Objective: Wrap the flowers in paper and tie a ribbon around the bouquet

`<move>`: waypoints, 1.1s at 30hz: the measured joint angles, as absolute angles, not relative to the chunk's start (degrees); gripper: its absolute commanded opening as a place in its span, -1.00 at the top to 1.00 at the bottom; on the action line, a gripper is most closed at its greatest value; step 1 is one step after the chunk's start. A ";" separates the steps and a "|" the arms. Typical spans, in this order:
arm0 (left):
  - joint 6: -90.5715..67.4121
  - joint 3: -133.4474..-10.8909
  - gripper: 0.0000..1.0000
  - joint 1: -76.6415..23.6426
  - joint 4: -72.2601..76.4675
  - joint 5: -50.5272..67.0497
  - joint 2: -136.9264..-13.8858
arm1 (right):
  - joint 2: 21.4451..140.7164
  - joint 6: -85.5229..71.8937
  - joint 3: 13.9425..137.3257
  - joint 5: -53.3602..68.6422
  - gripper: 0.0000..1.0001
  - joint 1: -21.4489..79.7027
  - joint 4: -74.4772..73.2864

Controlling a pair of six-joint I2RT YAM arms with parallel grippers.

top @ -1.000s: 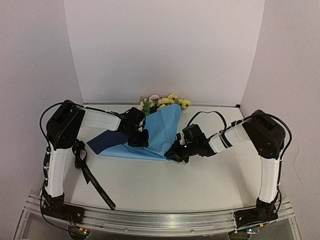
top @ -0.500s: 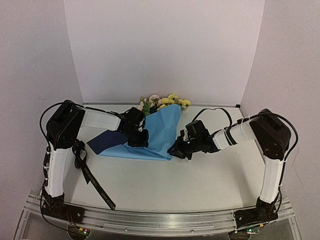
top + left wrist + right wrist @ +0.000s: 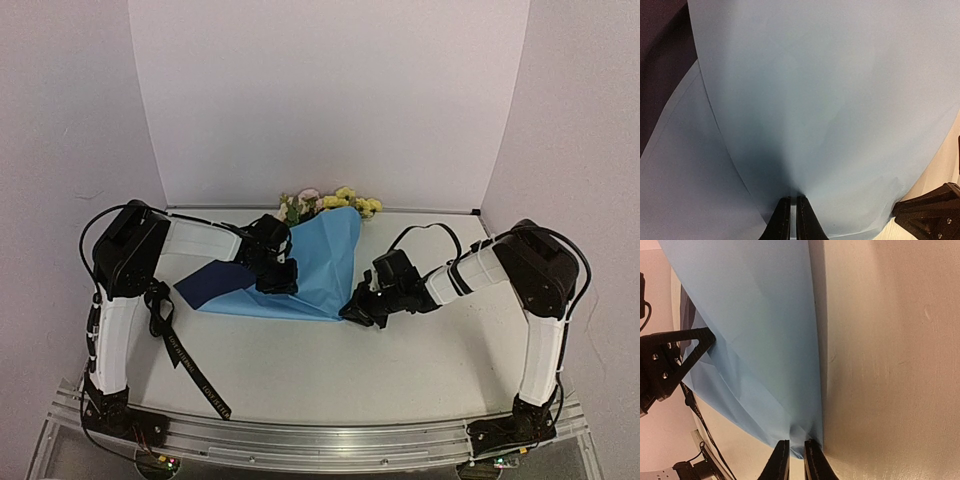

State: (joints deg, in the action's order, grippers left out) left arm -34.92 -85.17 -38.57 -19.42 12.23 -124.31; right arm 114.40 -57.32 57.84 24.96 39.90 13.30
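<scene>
Right gripper (image 3: 795, 445) and left gripper (image 3: 791, 201) both pinch thin paper (image 3: 320, 262); opposed pull cd tear it, or corner slips, baring flowers (image 3: 330, 203).

Flowers (image 3: 330, 203) mostly behind paper (image 3: 318, 262)

Light blue paper (image 3: 315, 270), navy underside; black ribbon (image 3: 197, 375), seemingly pale-lettered

Left tool (image 3: 282, 279) and right tool (image 3: 351, 311) hold paper (image 3: 322, 262) over flowers (image 3: 335, 202).
</scene>
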 measured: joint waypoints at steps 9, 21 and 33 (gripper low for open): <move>-33.28 -86.65 0.59 -38.59 -20.90 12.56 -124.49 | 114.23 -56.86 58.68 23.73 0.75 39.94 11.26; -31.51 -92.58 0.74 -39.60 -22.44 19.00 -123.49 | 114.21 -55.94 61.06 21.57 0.77 40.54 6.06; -32.81 -85.44 0.85 -41.75 -22.20 24.17 -123.31 | 114.21 -55.81 61.99 20.91 0.77 40.65 3.95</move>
